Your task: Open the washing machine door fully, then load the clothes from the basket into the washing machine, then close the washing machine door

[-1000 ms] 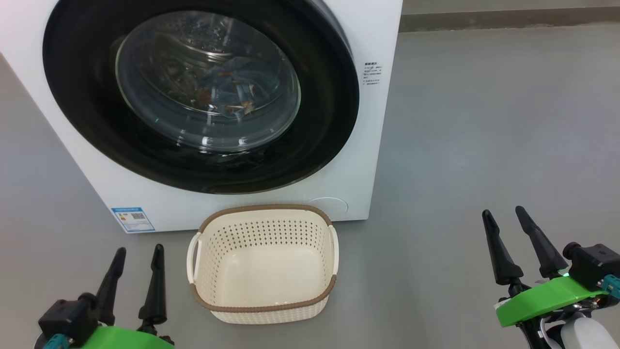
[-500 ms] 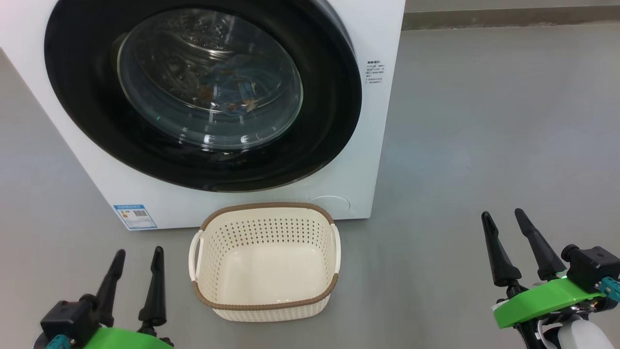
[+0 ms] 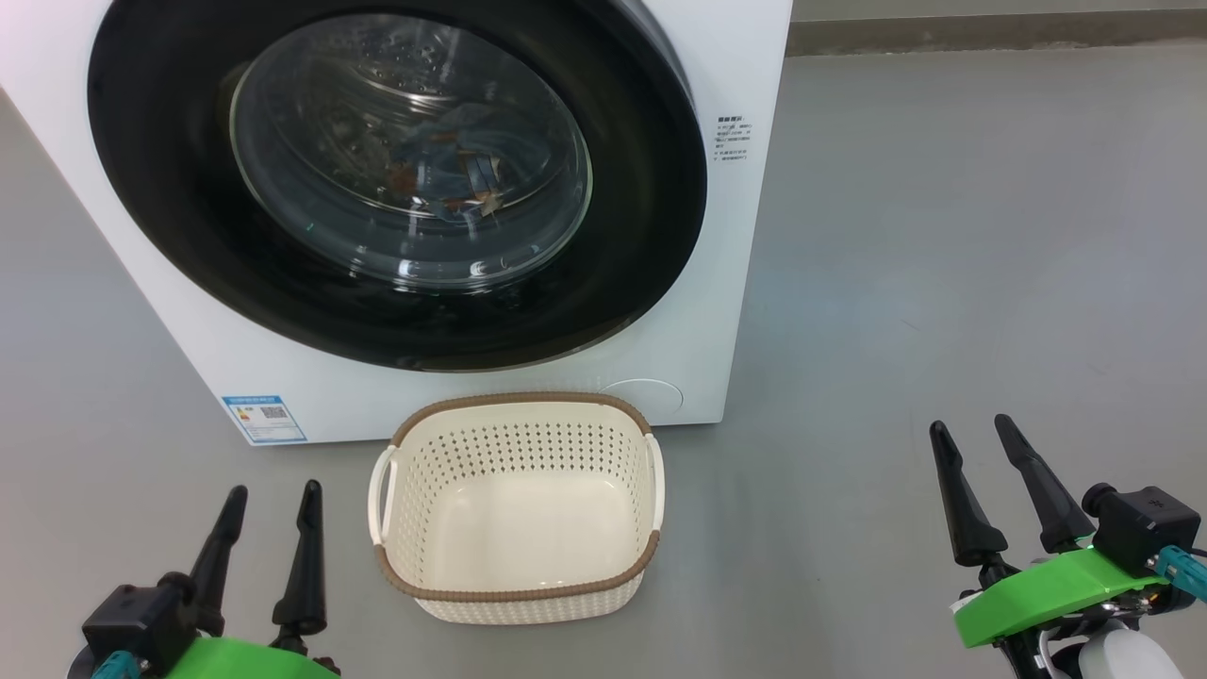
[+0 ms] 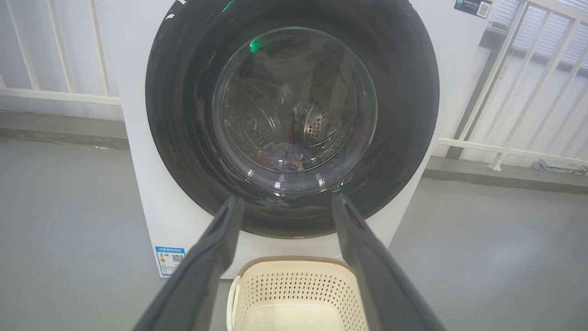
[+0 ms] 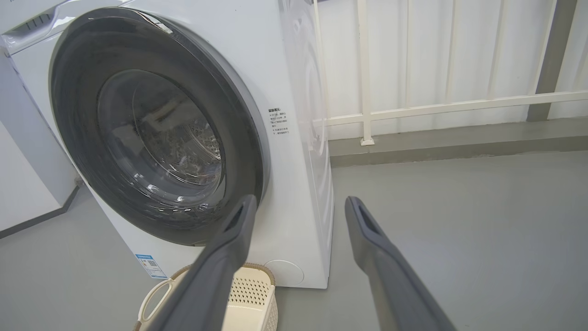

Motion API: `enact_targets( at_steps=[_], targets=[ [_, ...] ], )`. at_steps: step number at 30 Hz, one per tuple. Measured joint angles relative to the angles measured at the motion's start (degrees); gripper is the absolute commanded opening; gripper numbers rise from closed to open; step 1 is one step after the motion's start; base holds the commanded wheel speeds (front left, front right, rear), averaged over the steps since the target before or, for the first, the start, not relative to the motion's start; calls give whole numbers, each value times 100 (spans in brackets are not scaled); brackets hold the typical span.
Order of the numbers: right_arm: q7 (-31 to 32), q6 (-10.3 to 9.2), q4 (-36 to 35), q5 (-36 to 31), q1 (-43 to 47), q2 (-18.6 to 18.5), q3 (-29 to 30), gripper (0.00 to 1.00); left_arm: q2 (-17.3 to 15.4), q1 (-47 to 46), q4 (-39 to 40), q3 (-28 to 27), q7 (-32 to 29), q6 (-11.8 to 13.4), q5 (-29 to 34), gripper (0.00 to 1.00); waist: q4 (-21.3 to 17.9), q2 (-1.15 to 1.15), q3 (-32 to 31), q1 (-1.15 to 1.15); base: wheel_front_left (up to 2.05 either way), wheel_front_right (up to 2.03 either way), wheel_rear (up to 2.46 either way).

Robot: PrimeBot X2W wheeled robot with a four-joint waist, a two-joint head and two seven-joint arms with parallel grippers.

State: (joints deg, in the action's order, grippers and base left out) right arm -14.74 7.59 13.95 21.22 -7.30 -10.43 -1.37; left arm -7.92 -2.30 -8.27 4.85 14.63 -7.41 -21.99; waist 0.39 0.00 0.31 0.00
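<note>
One white washing machine [image 3: 745,283] stands before you, with the washing machine door [image 3: 641,189] lying flush against its front. The basket [image 3: 519,401] sits on the floor just in front of it, with nothing inside. The clothes [image 3: 453,174] show as a blue heap behind the glass, inside the drum. The left gripper [image 3: 272,490] and right gripper [image 3: 968,424] hang spread wide and empty, well apart on either side of the basket. Little has changed in the last second: your head camera has shifted slightly, and the right gripper has sunk a touch lower. The loading looks finished, and the arms seem to be settling to rest.
</note>
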Motion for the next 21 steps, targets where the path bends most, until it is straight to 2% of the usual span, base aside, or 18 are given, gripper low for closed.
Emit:
enact_targets(
  at_steps=[10, 11, 21],
  targets=[
    [0, 0, 24, -14, 1, 38, 1, 100, 0, 0, 0, -1, 0, 0, -1, 100, -10, 0, 4, 0, 0, 0, 0],
    [0, -1, 27, -14, 1, 40, 1, 0, -1, 0, 0, 4, 0, 1, -3, 0, -11, 0, 4, 0, 0, 0, 0],
    [70, 0, 409, 162, 263, 191, -4, 0, 205, 236, -370, 65, -60, 1, -202, 0, -12, 0, -2, 1, 0, 0, 0]
  ],
)
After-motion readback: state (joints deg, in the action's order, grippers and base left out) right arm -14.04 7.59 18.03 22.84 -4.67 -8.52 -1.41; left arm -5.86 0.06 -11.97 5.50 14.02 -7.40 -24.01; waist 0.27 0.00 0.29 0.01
